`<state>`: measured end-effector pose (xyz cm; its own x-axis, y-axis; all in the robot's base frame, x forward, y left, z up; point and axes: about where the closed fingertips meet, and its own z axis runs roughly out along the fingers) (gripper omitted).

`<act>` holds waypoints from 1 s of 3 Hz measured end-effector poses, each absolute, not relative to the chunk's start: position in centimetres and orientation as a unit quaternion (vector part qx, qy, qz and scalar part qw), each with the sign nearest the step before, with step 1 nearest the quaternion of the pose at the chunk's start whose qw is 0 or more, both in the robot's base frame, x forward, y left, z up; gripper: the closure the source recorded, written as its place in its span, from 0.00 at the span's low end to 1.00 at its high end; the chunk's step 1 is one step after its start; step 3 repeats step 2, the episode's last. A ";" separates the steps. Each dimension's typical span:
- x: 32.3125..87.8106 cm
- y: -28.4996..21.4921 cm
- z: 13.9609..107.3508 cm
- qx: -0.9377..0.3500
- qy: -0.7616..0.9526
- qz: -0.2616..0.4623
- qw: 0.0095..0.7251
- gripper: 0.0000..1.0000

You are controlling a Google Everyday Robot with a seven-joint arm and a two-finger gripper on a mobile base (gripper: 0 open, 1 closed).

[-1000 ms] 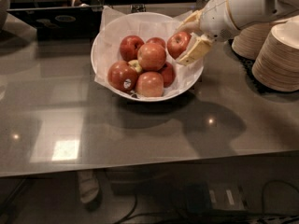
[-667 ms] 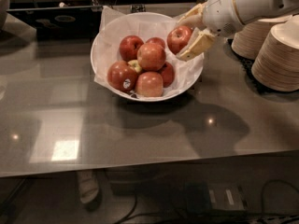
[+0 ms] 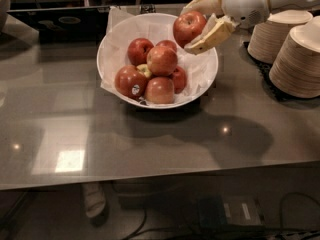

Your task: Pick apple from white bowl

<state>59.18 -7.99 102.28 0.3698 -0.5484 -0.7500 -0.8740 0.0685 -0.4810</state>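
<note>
Lift since a second ago: my tool [image 3: 192, 29] has carried the apple [image 3: 189, 26] higher, off the heap.
Worktop [image 3: 150, 149]: grey and glossy; it carries the white bowl.
White bowl [image 3: 103, 59]: lined with paper, the other apples [image 3: 152, 71] lie inside.
Tool: closed on the apple, one finger behind it and one in front, above the bowl's right rim.
Apple: in the air, touching no other fruit. I judge it firm, rather heavy, with slippery skin; a hold across its widest middle seems safest, without bruising pressure.
</note>
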 end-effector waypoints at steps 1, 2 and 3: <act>57.2 -7.3 103.6 -0.660 0.518 0.201 0.506 1.00; 57.0 -7.1 103.8 -0.659 0.516 0.205 0.507 1.00; 57.0 -7.1 103.8 -0.659 0.516 0.205 0.507 1.00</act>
